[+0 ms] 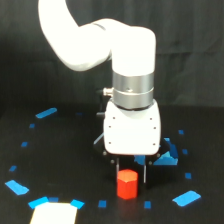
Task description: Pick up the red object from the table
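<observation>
The red object (127, 184) is a small red-orange hexagonal block standing upright on the black table (60, 165) near the front middle. My gripper (131, 175) hangs straight down from the white wrist housing (132, 131), right above the block. Its two thin dark fingers (145, 172) stand apart, one at each side of the block's top, with a small gap showing on the exterior view's right. The gripper looks open and holds nothing. The block's base rests on the table.
Small blue tape marks dot the table. Larger bright blue patches lie at the front left (16, 187), front right (186, 198), behind the gripper's right (167, 159) and back left (46, 113). A white patch (52, 214) sits at the bottom left edge.
</observation>
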Controlling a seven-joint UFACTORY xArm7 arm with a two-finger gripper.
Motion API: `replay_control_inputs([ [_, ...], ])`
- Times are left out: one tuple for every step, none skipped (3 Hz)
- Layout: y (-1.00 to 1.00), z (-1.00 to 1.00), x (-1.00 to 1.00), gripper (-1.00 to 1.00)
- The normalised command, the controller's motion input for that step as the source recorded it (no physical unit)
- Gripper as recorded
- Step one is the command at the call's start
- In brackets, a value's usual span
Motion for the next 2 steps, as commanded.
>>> replay_control_inputs([
  [0.29,0.55,-0.18,-1.00],
  [-0.61,-0.27,-0.06,0.47],
])
